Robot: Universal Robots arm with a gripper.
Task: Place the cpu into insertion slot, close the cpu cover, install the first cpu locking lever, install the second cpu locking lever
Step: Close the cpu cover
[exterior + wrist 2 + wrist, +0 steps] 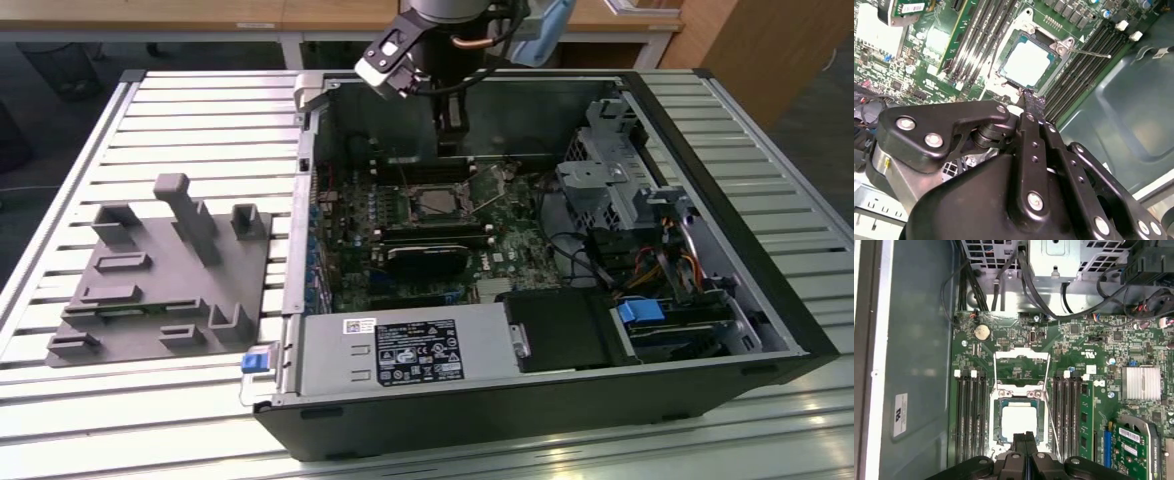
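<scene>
The cpu (pixel 1016 420) lies flat in the insertion slot (pixel 998 426), its pale metal top ringed by the slot's dark rim; the second wrist view shows the cpu (pixel 1026 65) too. The cpu cover (pixel 1021 355), a thin silver frame with a big window, appears swung up off the slot on the drive-cage side. One wire locking lever (pixel 1053 425) stands loose beside the slot. My gripper (pixel 1024 437) hangs well above the slot's edge, fingers pressed together with nothing between them. In the exterior view my gripper (pixel 454 140) reaches down into the case over the cpu (pixel 437 203).
Black memory slots (pixel 970 415) flank the slot on both sides. A black graphics card (pixel 427 262) and the grey power supply (pixel 400 355) sit nearer the case front. The drive cage (pixel 607 180) with cables is at the exterior view's right. A grey fixture (pixel 167 270) lies outside.
</scene>
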